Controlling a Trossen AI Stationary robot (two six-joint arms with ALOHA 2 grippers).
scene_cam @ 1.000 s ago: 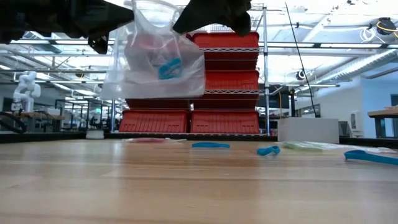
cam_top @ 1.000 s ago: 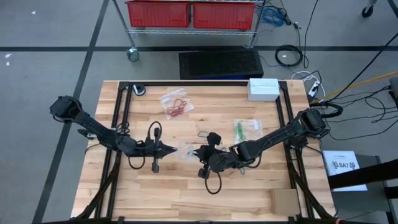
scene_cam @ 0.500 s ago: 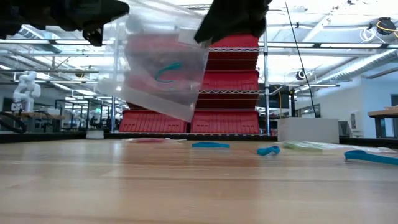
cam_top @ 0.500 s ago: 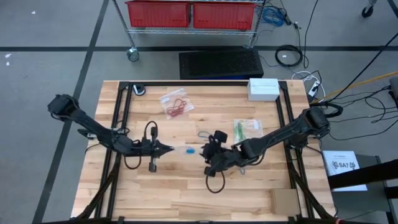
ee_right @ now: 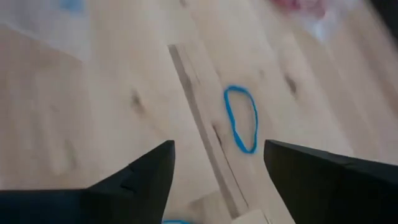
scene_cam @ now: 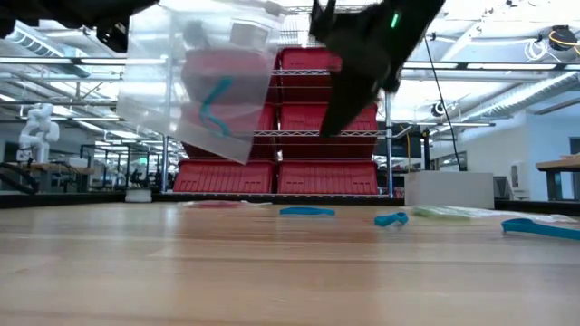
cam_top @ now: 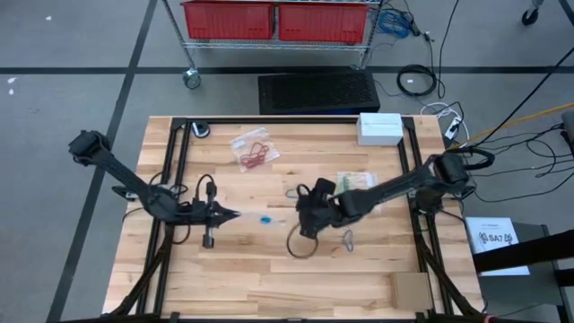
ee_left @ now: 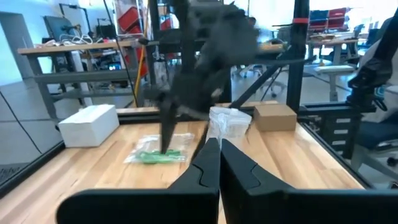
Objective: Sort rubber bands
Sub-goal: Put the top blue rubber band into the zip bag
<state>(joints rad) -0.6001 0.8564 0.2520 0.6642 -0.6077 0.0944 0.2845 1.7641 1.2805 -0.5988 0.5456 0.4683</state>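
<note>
Blue rubber band, nearest (ee_right: 241, 118): lies flat on the wooden table (cam_top: 269, 287), seen between the right gripper's fingers (ee_right: 134, 177) in the right wrist view; nothing touches it.
Loose blue bands, low view: three lie on the table top, one toward the middle (scene_cam: 306, 211), one farther right (scene_cam: 391, 218), one at the right edge (scene_cam: 541, 227).
Left gripper (cam_top: 235, 214): jaws fully closed, pinching the edge of a clear plastic bag (scene_cam: 204, 81); it sits left of table centre, pointing toward the right arm.
Clear plastic bag: hangs above the table, tilted, held by the left gripper only; a blue rubber band (scene_cam: 214, 101) rests curled inside it.
Right gripper (cam_top: 303, 215): jaws spread wide, holding nothing; it stands just right of the bag, apart from it, above the table centre.
Green bands: a bag of green rubber bands (ee_left: 157, 155) lies flat on the table right of centre, beyond the right arm's wrist; partly covered by that arm in the high view.
Red bands: a bag of red rubber bands (cam_top: 254, 151) lies flat toward the far side of the table, left of centre.
White box (cam_top: 379, 127): rests at the far right corner of the table.
Red bins (scene_cam: 322, 177): stacked on a wire rack beyond the table's far edge.
</note>
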